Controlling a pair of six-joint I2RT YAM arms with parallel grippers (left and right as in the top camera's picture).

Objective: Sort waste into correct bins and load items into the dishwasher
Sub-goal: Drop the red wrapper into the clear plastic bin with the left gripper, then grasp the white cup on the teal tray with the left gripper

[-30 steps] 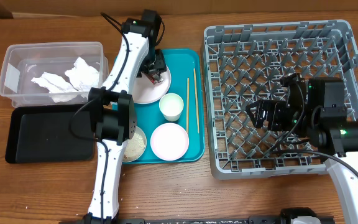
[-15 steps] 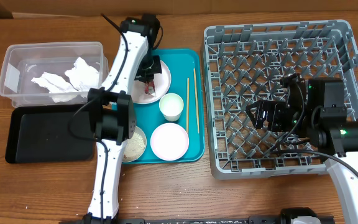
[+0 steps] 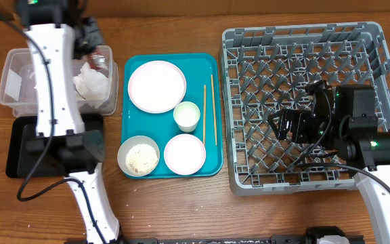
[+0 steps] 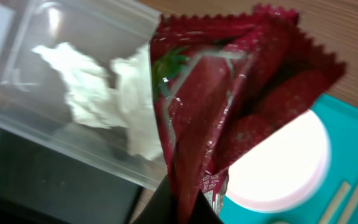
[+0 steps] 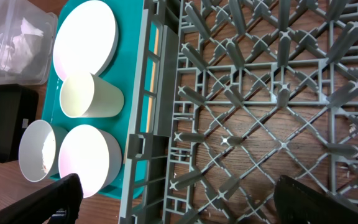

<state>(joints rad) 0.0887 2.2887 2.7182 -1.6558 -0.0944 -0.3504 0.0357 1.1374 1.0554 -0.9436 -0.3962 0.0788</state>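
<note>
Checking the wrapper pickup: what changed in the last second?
The left gripper, shut on the red wrapper, carried it off the white plate and swung left. It now hangs at the edge of the clear tub. The plate is bare. Unchanged: right gripper open over the grey rack, napkins in the tub.
</note>
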